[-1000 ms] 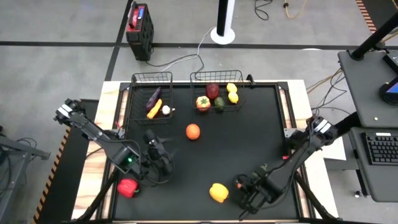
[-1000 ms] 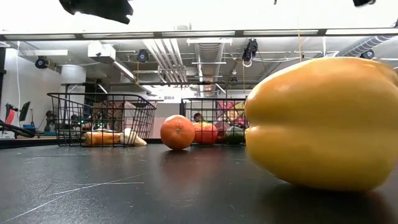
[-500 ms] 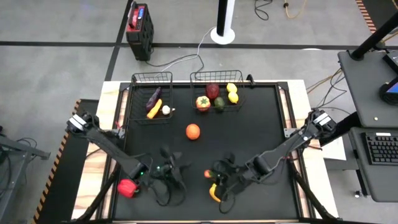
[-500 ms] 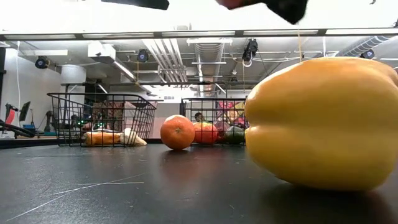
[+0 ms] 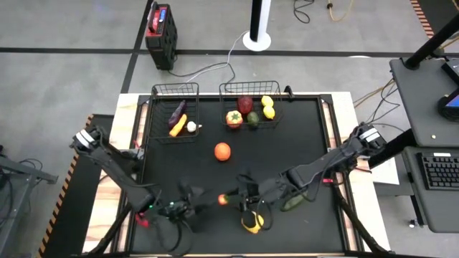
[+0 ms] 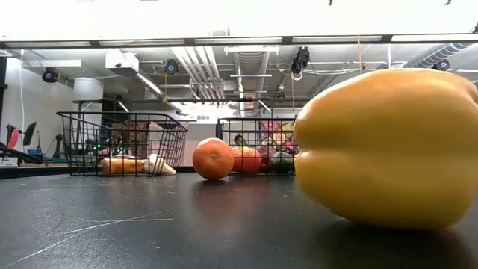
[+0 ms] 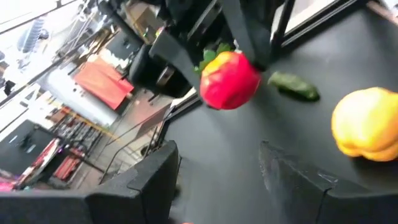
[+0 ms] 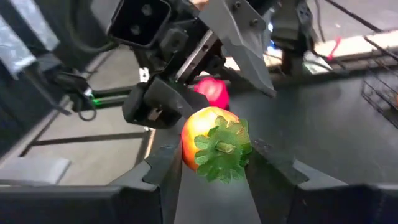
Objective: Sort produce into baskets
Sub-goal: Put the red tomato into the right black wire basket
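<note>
- High view: the right end effector reaches far across toward the desk's front edge, its arm stretched low from the right edge, pinching a small red-orange strawberry. The left end effector sits just beside it near the front-left corner. Stretched out like this, the two could knock together if either one swings. The yellow pepper lies partly under the right arm, so a dropped elbow could shove it. A green cucumber lies near that arm, the orange mid-desk; the narrower basket and wider basket stand at the back edge, well apart from the strawberry.
- Low view: neither arm shows; the yellow pepper fills the foreground and the orange lies in front of the baskets.
- Left wrist view: its fingers are spread, holding nothing; the strawberry hangs ahead in the other arm's grip.
- Right wrist view: fingers pinch the strawberry by its sides, green calyx facing the camera; a round, smooth toy could slip on the long carry back.
</note>
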You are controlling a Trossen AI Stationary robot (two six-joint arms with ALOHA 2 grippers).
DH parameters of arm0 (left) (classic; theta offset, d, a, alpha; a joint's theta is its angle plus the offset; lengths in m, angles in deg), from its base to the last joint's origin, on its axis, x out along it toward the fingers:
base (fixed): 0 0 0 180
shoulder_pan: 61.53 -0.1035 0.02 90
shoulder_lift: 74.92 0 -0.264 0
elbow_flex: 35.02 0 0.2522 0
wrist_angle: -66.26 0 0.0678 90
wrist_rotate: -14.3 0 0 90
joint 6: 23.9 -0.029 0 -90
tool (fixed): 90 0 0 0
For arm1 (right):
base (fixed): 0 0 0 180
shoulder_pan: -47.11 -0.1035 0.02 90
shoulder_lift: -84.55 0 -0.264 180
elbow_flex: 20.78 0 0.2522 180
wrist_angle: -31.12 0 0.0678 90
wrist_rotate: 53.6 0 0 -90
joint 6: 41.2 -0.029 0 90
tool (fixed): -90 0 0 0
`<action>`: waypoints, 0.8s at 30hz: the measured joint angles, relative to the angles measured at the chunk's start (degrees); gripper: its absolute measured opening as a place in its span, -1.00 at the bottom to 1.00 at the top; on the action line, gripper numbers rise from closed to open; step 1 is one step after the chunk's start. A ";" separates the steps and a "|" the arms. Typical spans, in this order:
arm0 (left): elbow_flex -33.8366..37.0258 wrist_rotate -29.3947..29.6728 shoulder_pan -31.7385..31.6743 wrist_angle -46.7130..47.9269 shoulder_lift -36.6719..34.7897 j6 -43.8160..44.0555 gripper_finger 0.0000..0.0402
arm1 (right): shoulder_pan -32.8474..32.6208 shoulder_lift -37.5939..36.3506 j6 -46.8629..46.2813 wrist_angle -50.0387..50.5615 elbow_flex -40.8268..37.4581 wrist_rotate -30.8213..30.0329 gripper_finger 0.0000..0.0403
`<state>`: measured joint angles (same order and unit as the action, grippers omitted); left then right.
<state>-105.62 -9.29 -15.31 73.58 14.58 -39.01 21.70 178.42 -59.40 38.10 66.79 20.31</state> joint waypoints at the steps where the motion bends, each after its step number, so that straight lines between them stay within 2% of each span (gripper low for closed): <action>1: 0.05 -0.31 0.50 -0.01 -0.54 -0.40 0.03 | 0.21 0.00 1.21 -1.41 -0.41 0.71 -0.25; 5: 1.18 -2.41 1.89 -1.83 -3.25 -1.16 0.03 | 0.61 0.00 4.83 -9.88 -3.55 3.07 -0.23; 8: 4.28 -4.16 2.03 -7.21 -4.50 -1.62 0.03 | 0.92 0.00 5.42 -16.51 -7.03 3.67 -0.24; 11: 9.32 -6.50 1.98 -18.92 -5.33 -5.07 0.03 | 1.20 0.02 5.34 -22.98 -11.12 3.69 -0.25; 14: 14.31 -5.57 2.05 -33.28 -5.56 -10.69 0.03 | 1.48 0.02 3.91 -29.80 -14.67 3.67 -0.24; 17: 17.13 -4.66 1.92 -41.74 -5.54 -14.79 0.03 | 1.93 0.04 1.39 -34.05 -17.39 3.50 -0.23; 24: 15.49 -0.87 0.97 -41.86 -4.53 -21.07 0.03 | 3.39 0.04 -1.45 -35.49 -18.04 1.05 -0.25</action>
<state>-90.14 -10.16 -14.34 31.73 10.05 -60.08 25.09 178.46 -60.85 2.62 48.75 21.36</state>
